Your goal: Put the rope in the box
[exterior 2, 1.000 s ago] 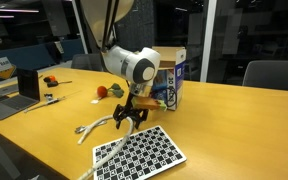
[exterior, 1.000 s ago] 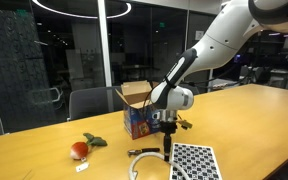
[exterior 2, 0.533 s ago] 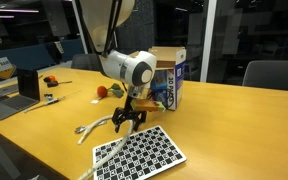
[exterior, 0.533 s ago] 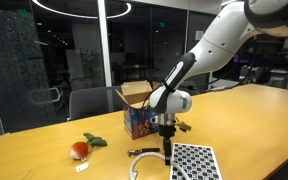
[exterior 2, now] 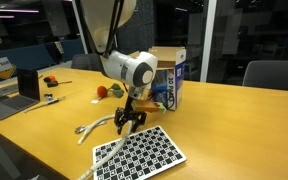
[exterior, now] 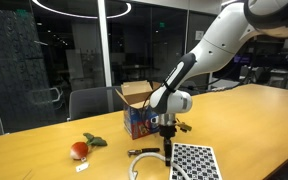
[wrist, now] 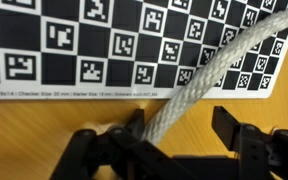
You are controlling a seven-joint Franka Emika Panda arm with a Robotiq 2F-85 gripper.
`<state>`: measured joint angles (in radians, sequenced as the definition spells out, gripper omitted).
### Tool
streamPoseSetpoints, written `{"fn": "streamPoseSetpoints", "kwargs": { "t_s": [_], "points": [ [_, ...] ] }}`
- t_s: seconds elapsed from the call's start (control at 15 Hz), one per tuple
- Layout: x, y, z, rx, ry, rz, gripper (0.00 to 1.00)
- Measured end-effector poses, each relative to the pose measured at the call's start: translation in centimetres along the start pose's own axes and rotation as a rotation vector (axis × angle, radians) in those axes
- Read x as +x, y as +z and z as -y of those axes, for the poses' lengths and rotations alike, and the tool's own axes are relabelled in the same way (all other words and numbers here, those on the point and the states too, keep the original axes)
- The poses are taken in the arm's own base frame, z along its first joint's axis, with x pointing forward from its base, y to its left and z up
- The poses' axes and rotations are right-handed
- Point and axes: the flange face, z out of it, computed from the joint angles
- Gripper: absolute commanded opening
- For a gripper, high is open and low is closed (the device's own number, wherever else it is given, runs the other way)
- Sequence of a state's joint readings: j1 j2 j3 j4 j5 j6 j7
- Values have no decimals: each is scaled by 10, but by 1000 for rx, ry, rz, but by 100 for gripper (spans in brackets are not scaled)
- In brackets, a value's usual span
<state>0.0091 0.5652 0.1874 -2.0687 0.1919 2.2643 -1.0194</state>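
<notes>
The rope (wrist: pixel 199 75) is a thick off-white cord lying on the wooden table, with one end over the checkered sheet (wrist: pixel 104 40). In both exterior views it lies curved on the table (exterior: pixel 142 156) (exterior 2: pixel 92 126). My gripper (wrist: pixel 179 122) is open and down at the table with the rope between its fingers, closer to the left finger. It also shows in both exterior views (exterior: pixel 167 152) (exterior 2: pixel 127 124). The box (exterior: pixel 136 115) (exterior 2: pixel 169 85) has blue printed sides and open brown flaps, and stands upright just behind the gripper.
The black-and-white checkered sheet (exterior: pixel 194 160) (exterior 2: pixel 139 153) lies flat beside the gripper. A red fruit-like object (exterior: pixel 79 150) (exterior 2: pixel 100 92) sits on the table. A laptop (exterior 2: pixel 26 85) stands at the table's far end. Chairs stand behind the table.
</notes>
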Motion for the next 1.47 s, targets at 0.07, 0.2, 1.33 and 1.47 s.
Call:
{"fn": "streamPoseSetpoints", "kwargs": {
  "t_s": [0.07, 0.2, 1.33, 1.47],
  "points": [
    [-1, 0, -1, 1, 2, 0, 36],
    [-3, 2, -2, 5, 6, -1, 20],
    [-19, -120, 25, -62, 444, -78, 15],
    [-15, -163, 49, -113, 520, -103, 16]
  ]
}}
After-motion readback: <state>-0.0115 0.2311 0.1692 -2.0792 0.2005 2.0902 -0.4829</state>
